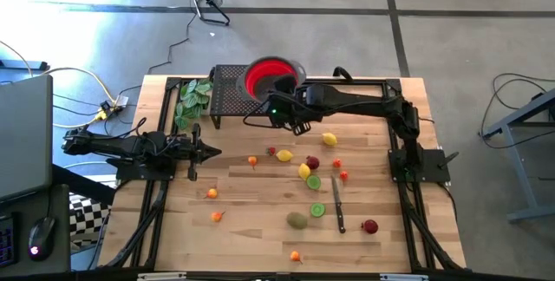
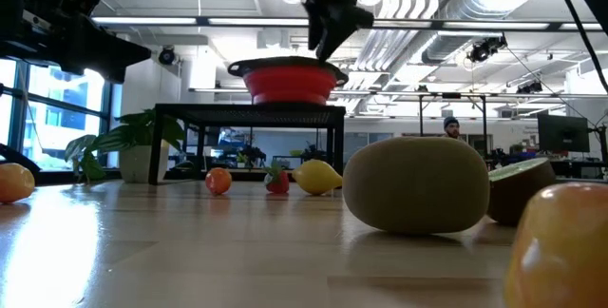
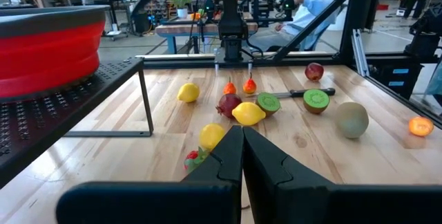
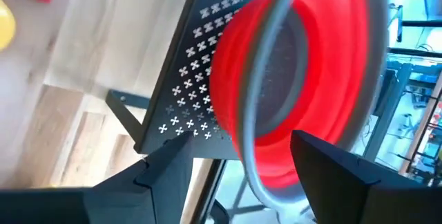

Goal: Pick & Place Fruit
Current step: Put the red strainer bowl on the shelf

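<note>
Several small toy fruits lie loose on the wooden table: lemons, a lime half, a kiwi, a dark red piece and orange pieces. A red bowl stands on a black perforated stand at the far side. My right gripper hangs open above the bowl's near rim, slanting down, with nothing between its fingers. My left gripper waits shut and level at the table's left.
A slim dark knife lies among the fruit right of centre. A green leafy bunch sits left of the stand. The stand's legs rise from the table. A person sits beyond the table's right side.
</note>
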You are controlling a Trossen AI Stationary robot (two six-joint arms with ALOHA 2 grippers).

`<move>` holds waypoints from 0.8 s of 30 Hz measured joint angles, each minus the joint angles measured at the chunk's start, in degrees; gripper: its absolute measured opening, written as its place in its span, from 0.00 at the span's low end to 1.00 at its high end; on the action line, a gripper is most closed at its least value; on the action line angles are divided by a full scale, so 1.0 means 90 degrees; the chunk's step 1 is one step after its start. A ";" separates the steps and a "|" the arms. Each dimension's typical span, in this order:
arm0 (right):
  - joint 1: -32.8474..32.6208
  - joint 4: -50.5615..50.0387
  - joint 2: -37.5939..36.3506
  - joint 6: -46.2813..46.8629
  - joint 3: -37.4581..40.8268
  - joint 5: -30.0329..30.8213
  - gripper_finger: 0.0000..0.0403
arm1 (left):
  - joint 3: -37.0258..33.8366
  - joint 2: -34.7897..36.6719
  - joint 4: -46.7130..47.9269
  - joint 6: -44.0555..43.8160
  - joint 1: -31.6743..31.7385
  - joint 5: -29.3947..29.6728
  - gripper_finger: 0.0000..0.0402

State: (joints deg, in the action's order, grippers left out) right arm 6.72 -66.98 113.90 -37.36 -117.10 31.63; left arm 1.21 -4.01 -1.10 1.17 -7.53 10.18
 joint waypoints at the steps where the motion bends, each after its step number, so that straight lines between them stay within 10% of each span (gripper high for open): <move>1: 0.0000 -0.0006 -0.0081 0.0076 0.0000 -0.0002 0.58 | -0.0001 0.0000 -0.0001 0.0000 0.0002 -0.0001 0.01; 15: 0.0017 -0.1077 -0.1170 0.2857 -0.0002 -0.0625 0.57 | -0.0001 0.0000 -0.0002 0.0000 0.0001 -0.0001 0.01; 24: 0.0032 -0.1792 -0.1287 0.3732 -0.0002 -0.1446 0.29 | -0.0001 0.0000 -0.0002 0.0001 0.0000 -0.0003 0.01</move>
State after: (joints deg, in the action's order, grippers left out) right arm 7.01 -83.11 102.32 -3.77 -117.12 18.61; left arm 1.20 -4.01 -1.13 1.18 -7.53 10.15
